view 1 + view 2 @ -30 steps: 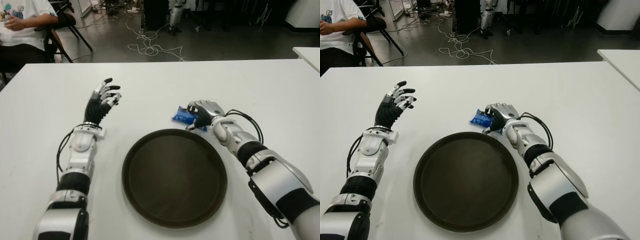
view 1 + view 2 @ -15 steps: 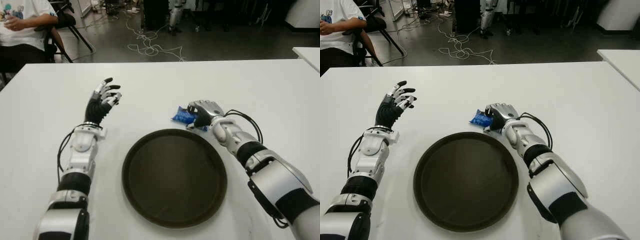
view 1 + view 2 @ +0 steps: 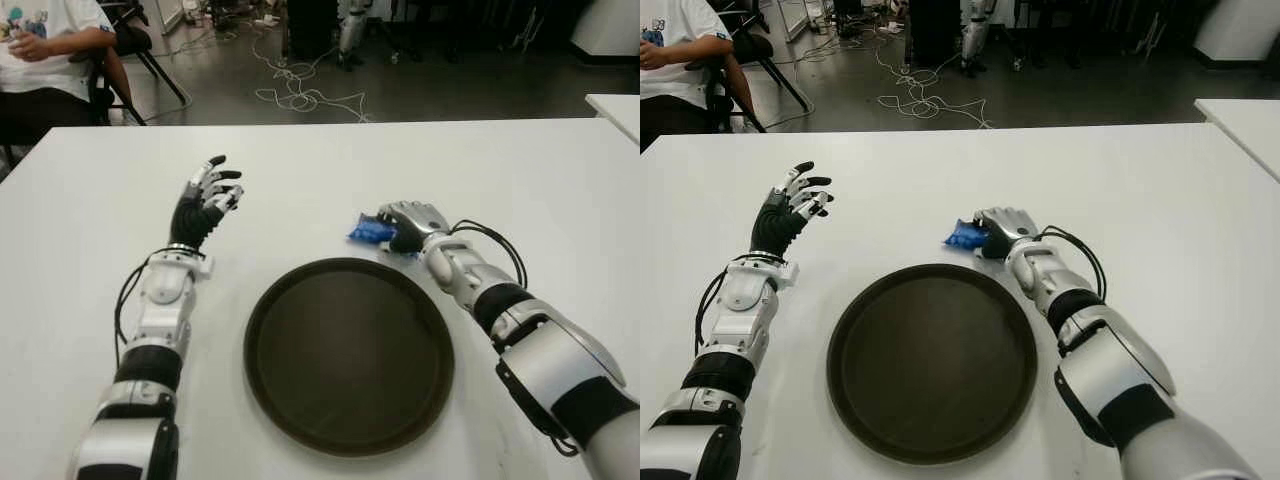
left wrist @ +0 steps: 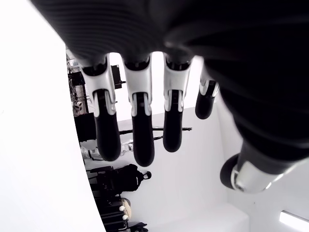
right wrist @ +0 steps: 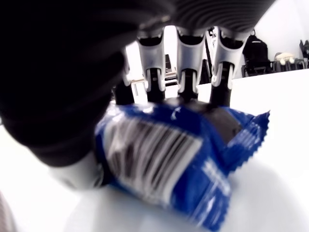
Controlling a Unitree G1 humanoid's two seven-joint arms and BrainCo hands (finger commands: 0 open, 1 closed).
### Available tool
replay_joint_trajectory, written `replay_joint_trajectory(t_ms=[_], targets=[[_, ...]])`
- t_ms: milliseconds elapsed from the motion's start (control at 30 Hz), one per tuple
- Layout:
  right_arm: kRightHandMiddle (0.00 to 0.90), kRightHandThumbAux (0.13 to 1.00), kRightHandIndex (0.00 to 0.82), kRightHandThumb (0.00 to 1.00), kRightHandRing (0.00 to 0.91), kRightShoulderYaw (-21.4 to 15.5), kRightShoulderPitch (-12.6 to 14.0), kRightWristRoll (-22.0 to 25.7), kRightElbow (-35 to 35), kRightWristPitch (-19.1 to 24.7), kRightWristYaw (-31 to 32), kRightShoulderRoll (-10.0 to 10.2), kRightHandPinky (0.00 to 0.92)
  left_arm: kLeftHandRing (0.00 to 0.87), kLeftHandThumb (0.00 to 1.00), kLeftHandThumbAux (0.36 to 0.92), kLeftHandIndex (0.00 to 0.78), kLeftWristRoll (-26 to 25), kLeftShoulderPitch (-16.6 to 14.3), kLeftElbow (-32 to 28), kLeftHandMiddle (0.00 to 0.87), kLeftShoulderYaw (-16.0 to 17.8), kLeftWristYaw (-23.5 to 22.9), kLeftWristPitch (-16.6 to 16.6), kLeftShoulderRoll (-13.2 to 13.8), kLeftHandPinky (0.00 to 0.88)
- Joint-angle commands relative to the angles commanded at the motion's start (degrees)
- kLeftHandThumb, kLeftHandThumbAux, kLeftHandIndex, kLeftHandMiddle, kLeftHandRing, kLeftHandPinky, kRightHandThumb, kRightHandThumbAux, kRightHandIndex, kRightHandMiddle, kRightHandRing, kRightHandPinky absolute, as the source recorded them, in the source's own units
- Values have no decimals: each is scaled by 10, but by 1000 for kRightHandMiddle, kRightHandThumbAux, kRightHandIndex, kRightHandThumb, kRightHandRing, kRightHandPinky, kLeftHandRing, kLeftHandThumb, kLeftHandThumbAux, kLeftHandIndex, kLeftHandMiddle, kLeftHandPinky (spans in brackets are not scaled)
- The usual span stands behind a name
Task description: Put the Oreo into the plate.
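Eye views: one Oreo pack (image 3: 371, 232) gripped in the right robot hand (image 3: 408, 226), just beyond one dark plate (image 3: 349, 352) on the table (image 3: 300, 180).
Left wrist: left robot hand (image 3: 205, 205), fingers (image 4: 137, 123) spread, empty.
Right wrist: fingers (image 5: 186, 58) curled over the pack.
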Motion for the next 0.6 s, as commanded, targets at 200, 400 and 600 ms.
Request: replay_joint_trajectory(t_ms=[200,400,600], targets=[[467,696,425,805,453,5,-4,-1,-1,4,9,-1,478,329,268,614,143,5,1,-3,279,-1,6,3,0,405],[438,688,445,835,406,8,-4,-2,-3,3,9,-2,445,327,264,620,141,3,2,-6,278,-1,6,7,-1,398],[421,687,460,839,378,10,-6,-3,-4,4,10,-3,425,338,284,627,144,1,3,-9,284,1,6,10,-3,420]])
